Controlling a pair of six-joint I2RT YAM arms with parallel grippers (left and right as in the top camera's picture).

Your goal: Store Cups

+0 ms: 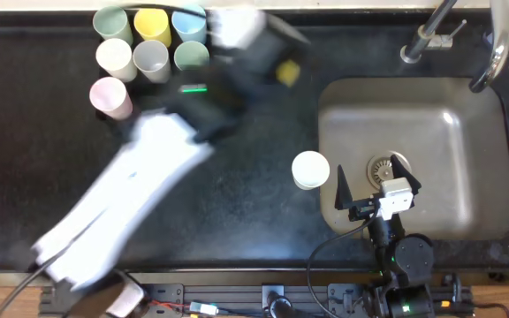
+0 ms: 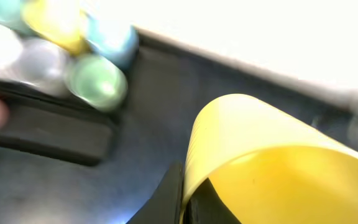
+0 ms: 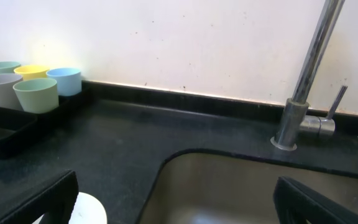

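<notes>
My left gripper (image 1: 279,64) is far back on the black counter, shut on a yellow cup (image 1: 288,72), which looms close in the left wrist view (image 2: 272,155). Several pastel cups (image 1: 151,40) stand upright together in a black tray (image 2: 48,134) at the back left, and a pink cup (image 1: 109,95) stands at the group's near edge. A white cup (image 1: 310,170) stands alone on the counter beside the sink's left rim. My right gripper (image 1: 371,178) hangs open over the sink, and the white cup (image 3: 87,209) lies just off its left finger.
The steel sink (image 1: 467,106) takes up the right side, with a faucet (image 3: 303,93) behind it. A white wall rises along the counter's back edge. The dark counter (image 1: 237,203) stretches between the tray and the sink.
</notes>
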